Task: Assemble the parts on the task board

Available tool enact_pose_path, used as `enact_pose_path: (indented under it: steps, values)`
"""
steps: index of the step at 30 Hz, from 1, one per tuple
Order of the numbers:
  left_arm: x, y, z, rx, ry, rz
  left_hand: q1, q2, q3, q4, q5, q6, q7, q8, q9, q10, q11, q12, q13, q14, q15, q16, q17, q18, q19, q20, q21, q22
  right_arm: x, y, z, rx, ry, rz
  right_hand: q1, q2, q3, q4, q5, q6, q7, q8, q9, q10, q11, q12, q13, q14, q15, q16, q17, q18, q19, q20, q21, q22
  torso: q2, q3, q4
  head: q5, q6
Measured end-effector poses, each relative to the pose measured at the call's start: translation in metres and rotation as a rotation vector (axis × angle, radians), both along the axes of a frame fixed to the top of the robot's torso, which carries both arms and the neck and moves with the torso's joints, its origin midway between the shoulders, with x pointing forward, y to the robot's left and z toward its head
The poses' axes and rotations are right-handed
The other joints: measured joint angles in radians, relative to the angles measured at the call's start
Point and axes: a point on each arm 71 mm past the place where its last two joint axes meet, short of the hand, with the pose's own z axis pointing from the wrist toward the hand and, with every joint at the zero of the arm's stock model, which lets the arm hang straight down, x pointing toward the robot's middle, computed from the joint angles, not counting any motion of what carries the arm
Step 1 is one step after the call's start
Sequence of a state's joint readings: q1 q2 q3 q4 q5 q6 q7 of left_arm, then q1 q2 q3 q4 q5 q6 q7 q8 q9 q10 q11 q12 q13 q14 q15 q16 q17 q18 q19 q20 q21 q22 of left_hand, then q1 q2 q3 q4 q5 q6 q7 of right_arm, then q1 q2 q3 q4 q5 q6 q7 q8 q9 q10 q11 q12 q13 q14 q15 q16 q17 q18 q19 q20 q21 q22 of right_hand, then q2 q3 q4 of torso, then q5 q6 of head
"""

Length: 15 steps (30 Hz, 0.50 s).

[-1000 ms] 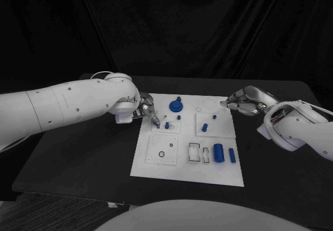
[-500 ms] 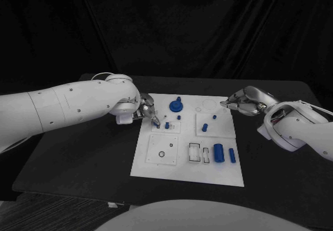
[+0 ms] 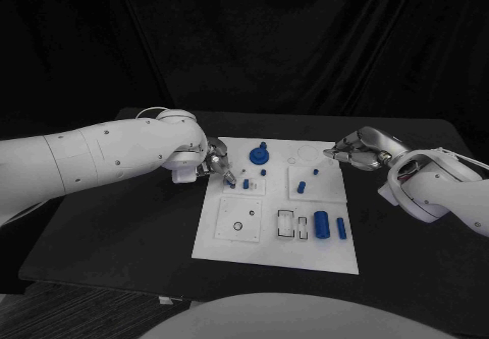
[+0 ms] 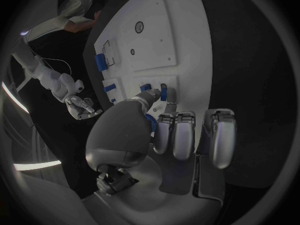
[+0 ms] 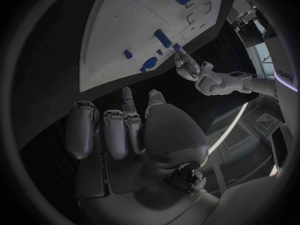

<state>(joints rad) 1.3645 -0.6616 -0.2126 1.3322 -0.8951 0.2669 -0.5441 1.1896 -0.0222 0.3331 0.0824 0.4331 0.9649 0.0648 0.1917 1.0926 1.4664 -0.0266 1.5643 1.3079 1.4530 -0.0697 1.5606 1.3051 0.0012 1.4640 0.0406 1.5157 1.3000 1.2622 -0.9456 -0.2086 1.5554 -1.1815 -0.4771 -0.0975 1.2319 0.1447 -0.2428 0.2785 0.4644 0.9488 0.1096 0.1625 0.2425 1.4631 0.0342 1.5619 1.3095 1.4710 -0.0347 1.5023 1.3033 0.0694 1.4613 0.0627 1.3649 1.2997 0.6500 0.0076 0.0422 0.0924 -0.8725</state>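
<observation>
The task board (image 3: 273,233) is lying in the middle of the black bench (image 3: 122,233). On it the blue parts are sitting in several places: a round knob-like part (image 3: 258,153) at about 12 o'clock of the board, a small peg (image 3: 301,187) right of the centre, and a thick cylinder (image 3: 321,224) with a thinner bar (image 3: 340,228) at about 4 o'clock.

The left hand (image 3: 216,168) is hovering over the board's edge at about 10 o'clock, with its fingertips close to a small blue part (image 4: 164,92) standing in a square fixture there. The fingers are narrow, but I cannot tell if they are really pinching that part or only touching near it.

The right hand (image 3: 353,155) is waiting just beyond the board's 2 o'clock corner, fingers curled in and holding nothing.

Compared with a second ago, almost nothing is changing; the left hand is shifting only very slightly. In my judgement it is doing a fine seating or alignment of this small part, so the assembly is still at an early step.
</observation>
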Motion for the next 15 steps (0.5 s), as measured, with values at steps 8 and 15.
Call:
enact_pose_path:
  steps: [8,15]
  values:
    - [-0.0008,0.0006,-0.0003,-0.001,0.001,0.000,0.000,0.000,0.000,0.000,0.000,0.000,0.000,0.000,0.000,0.000,0.000,0.000,0.000,0.000,0.000,0.000,0.000,0.000,0.000,0.000,0.000,0.000,0.0001,0.0002,-0.0004,-0.001,0.003,0.000,0.000,0.000,0.000,0.000,0.000,0.000,0.000,0.000,0.000,0.000,0.000,0.000,0.000,0.000,0.000,0.000,0.000,0.000,0.000,0.000,0.000,0.000,0.000,-0.0001,0.0000,-0.001,0.000]
    - [-0.0016,0.0010,-0.0004,-0.004,0.000,0.001,0.000,0.000,0.000,0.000,0.000,0.000,0.000,0.000,0.000,0.000,0.000,0.000,0.000,0.000,0.000,0.000,0.000,0.000,0.000,0.000,0.000,0.000,0.0001,0.0002,-0.0005,-0.002,0.004,0.000,0.000,0.000,0.000,0.000,0.000,0.000,0.000,0.000,0.000,0.000,0.000,0.000,0.000,0.000,0.000,0.000,0.000,0.000,0.000,0.000,0.000,0.000,0.000,-0.0002,0.0000,0.000,0.000]
